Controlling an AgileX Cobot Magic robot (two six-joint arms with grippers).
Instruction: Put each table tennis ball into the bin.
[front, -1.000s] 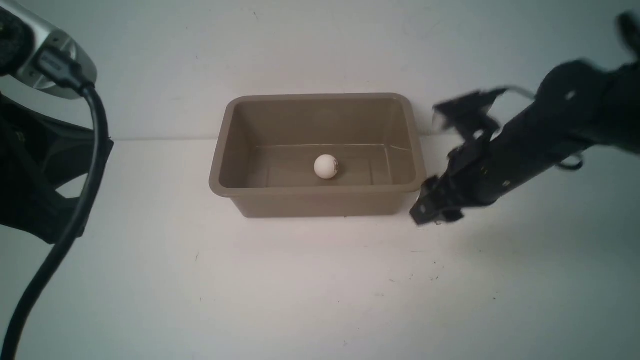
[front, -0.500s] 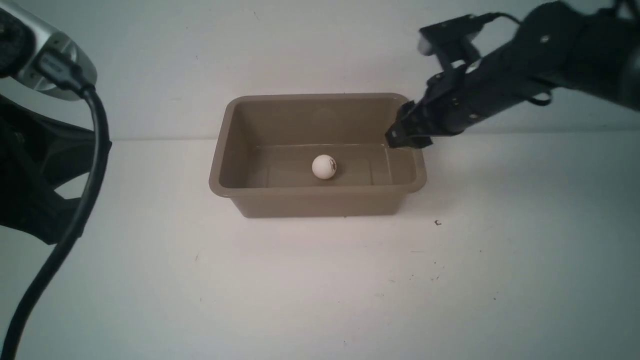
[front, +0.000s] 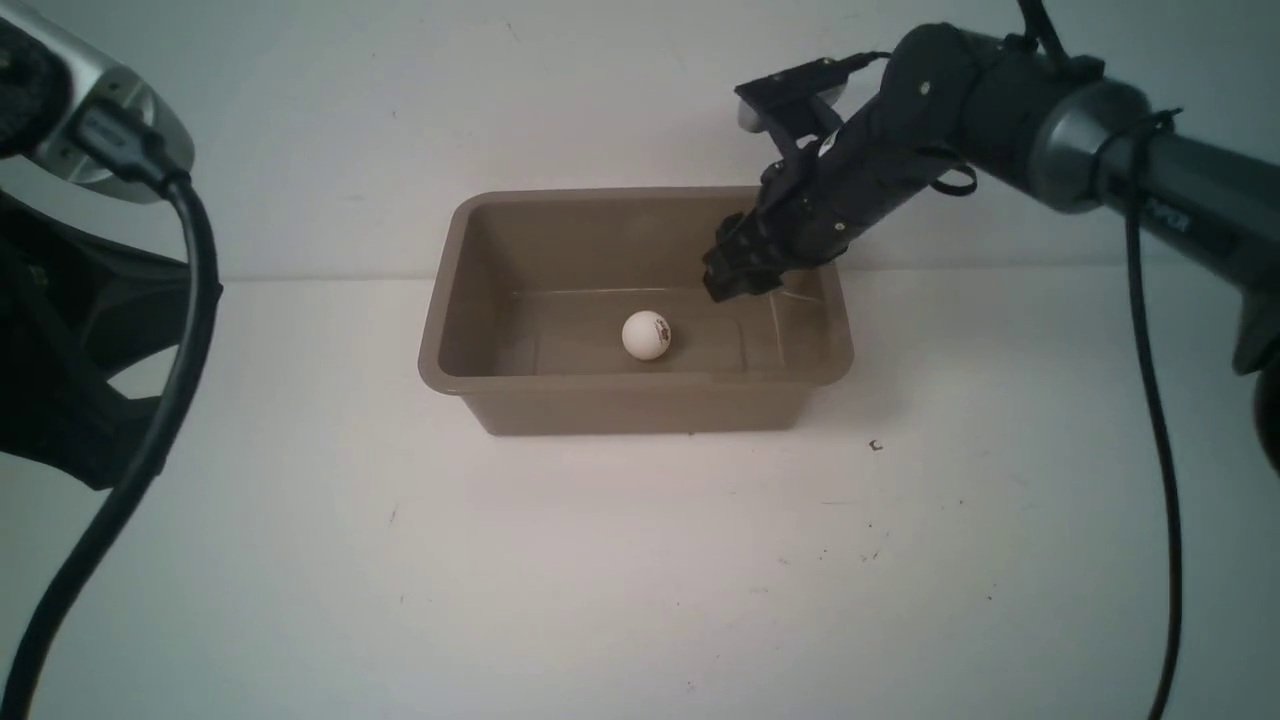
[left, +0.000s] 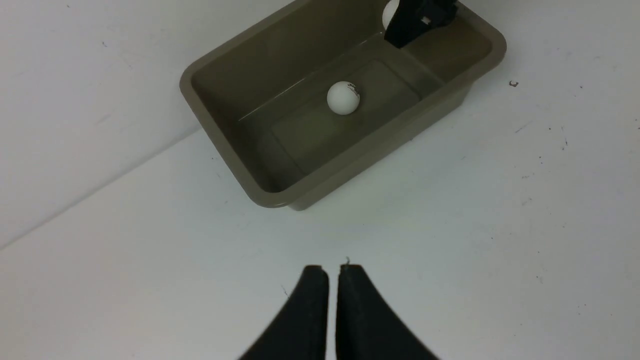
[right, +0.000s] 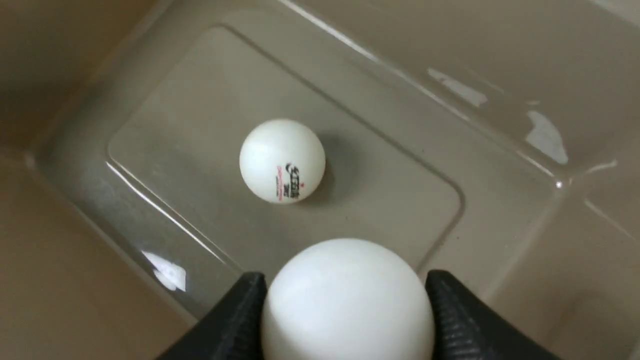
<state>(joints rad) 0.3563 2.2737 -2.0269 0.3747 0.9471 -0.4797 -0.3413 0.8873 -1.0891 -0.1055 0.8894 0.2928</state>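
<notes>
Right claw (right: 348, 315): clamped on white ball (right: 348, 305) | bin (front: 636, 385): printed ball (right: 282, 161) on floor, lettering unreadable

white tabletop (front: 620, 580), small dark specks (some mere scratches), pale wall behind (front: 620, 90)

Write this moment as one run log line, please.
right gripper: shut on ball, over bin | other ball: in bin | left gripper: shut

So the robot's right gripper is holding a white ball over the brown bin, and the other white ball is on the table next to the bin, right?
Not quite: the other white ball is inside the brown bin, on its floor, as the front view shows.
</notes>
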